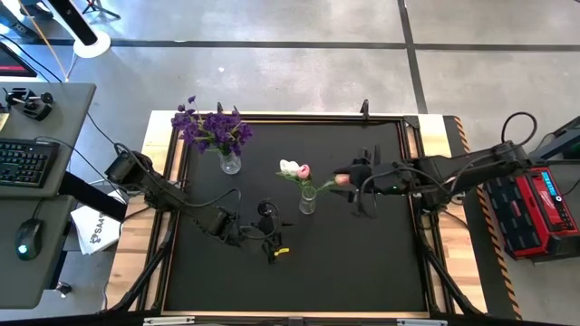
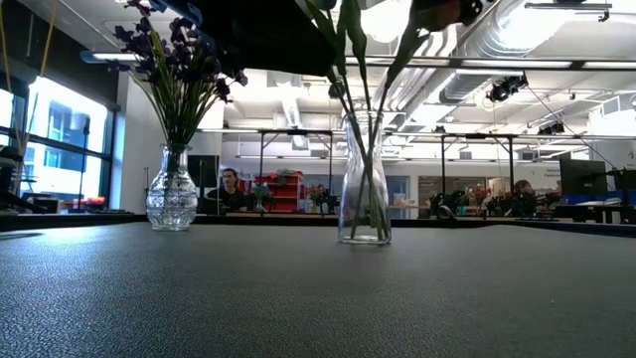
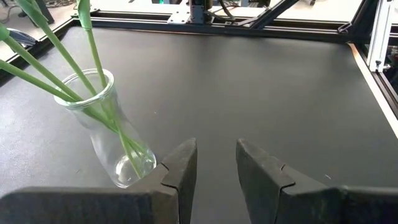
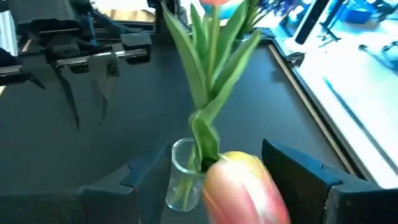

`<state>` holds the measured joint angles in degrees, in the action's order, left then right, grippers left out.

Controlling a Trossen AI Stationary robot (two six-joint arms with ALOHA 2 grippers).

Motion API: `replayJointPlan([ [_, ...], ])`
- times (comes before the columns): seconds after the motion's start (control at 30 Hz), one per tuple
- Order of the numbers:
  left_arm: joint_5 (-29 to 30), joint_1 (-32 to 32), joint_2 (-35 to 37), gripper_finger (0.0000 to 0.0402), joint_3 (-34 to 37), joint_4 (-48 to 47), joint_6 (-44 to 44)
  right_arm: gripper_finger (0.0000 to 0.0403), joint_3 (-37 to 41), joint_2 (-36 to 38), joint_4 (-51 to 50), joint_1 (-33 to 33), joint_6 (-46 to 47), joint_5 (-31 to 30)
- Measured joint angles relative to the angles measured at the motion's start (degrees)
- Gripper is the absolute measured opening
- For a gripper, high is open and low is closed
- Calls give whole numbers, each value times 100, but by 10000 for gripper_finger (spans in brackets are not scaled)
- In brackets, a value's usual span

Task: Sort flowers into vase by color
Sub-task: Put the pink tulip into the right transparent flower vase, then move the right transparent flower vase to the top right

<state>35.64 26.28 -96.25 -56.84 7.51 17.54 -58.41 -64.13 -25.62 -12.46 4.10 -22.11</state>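
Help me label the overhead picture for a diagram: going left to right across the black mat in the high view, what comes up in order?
Purple flowers in their vase → left gripper → clear vase with white and pink tulips → right gripper with a pink tulip at its jaws.

A: Where's open mat [image 1: 362,263]?
B: Lower right and lower middle of the high view, plus the strip along the top right.
A: What blocks?
B: The purple-flower vase [image 1: 230,163] upper left, the tulip vase [image 1: 308,201] at centre, and the left gripper [image 1: 269,237] just below-left of it.
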Motion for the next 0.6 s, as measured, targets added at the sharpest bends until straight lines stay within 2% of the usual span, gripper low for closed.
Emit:
replayJointPlan([
  [0.3,0,2,0,101,0,-34,-5,236,0,542,-812,-244,393,-239],
  [0.6,5,4,0,101,0,-116,23,236,52,729,-1765,-666,1235,-1081],
])
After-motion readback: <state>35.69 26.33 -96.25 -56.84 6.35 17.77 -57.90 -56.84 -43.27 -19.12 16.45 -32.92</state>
